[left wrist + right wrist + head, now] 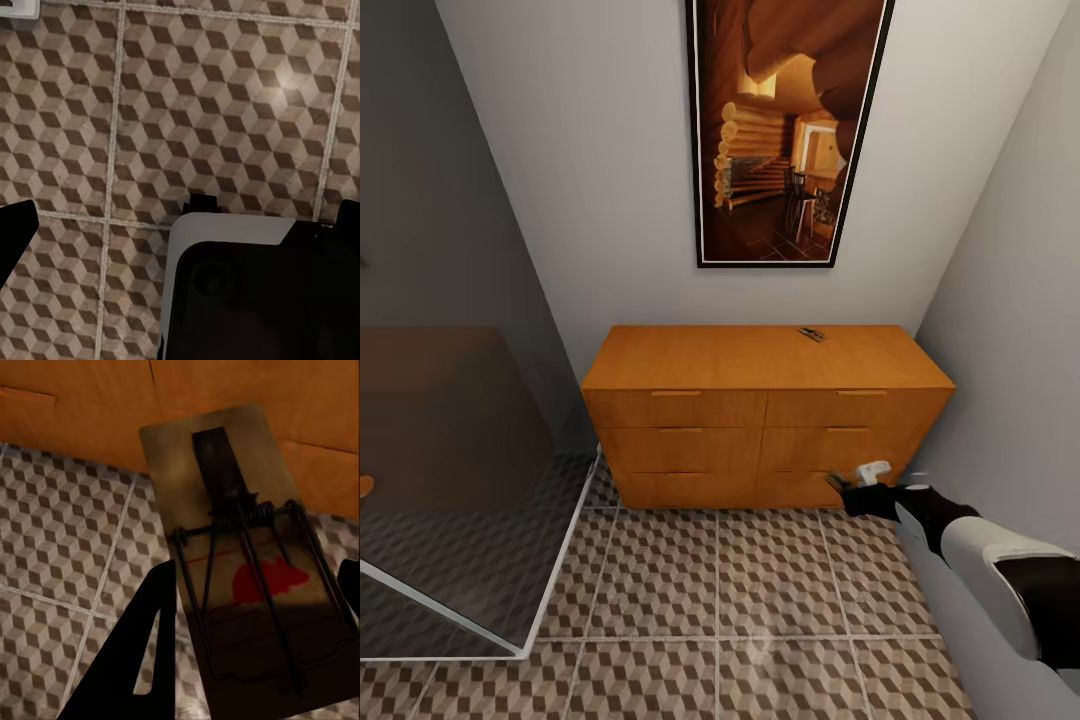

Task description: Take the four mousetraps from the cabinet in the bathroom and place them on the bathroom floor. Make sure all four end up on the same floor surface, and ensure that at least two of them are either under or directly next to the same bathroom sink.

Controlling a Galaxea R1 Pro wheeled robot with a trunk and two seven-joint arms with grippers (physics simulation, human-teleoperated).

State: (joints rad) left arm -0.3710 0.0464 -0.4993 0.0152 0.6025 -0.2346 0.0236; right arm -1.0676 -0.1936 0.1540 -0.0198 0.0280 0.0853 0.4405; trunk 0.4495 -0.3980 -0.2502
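The orange-brown cabinet (760, 420) stands against the back wall with all its drawers closed. One mousetrap (810, 333) lies on its top near the back right. My right gripper (857, 486) hangs low in front of the cabinet's bottom right drawer, shut on a second mousetrap (874, 468). In the right wrist view this mousetrap (247, 577) lies flat between the dark fingers (142, 652), its black wire spring and red spot showing, above the cube-pattern bathroom floor (67, 555). My left gripper (184, 217) is open over bare floor tiles (187, 97).
A glass shower partition (450, 480) with a white frame fills the left. The grey wall (1010, 300) runs close along my right arm. A framed log-cabin picture (785, 130) hangs above the cabinet. Open tiled floor (740, 600) lies before the cabinet.
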